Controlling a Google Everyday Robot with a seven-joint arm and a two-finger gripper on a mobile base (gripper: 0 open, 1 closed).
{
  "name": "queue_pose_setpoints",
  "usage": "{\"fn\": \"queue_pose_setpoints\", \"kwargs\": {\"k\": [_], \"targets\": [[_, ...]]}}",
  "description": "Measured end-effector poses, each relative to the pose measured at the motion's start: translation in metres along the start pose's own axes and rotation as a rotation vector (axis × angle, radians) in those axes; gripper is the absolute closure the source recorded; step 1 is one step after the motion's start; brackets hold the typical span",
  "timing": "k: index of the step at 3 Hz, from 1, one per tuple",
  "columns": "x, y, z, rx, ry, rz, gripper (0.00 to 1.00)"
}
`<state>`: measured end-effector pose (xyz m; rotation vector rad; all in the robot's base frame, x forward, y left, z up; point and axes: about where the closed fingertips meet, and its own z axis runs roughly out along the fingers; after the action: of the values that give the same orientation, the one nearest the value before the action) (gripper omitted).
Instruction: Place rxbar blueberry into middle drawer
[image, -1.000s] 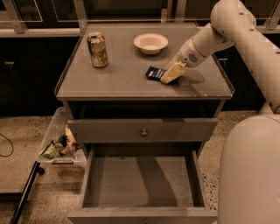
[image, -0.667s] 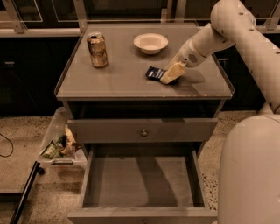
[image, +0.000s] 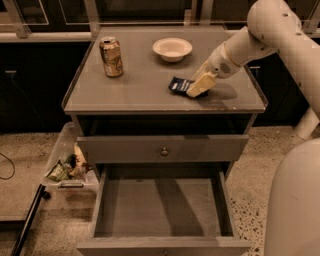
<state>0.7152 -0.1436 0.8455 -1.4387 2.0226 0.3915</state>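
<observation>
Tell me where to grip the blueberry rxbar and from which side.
Grip the rxbar blueberry across its width, coming from above: it lies flat on the cabinet top, so only its long edges are exposed. The gripper is at its right end.

Scene is lit dim and warm from above, with the cabinet top (image: 140, 87) evenly lit. A soft shadow is cast just right of the gripper (image: 197, 86), which is set at the rxbar blueberry (image: 178, 85) on that top. A dark band is thrown across the middle drawer (image: 130, 210) floor; the background is left near black.
</observation>
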Motion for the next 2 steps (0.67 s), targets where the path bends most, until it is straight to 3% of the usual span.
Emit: {"fn": "queue_pose_setpoints", "kwargs": {"k": [1,2], "targets": [[-0.006,0.029,-0.024,0.034,-0.015,-0.064,1.00],[0.001,0.055,-0.045,0.070,-0.027,-0.091,1.00]]}}
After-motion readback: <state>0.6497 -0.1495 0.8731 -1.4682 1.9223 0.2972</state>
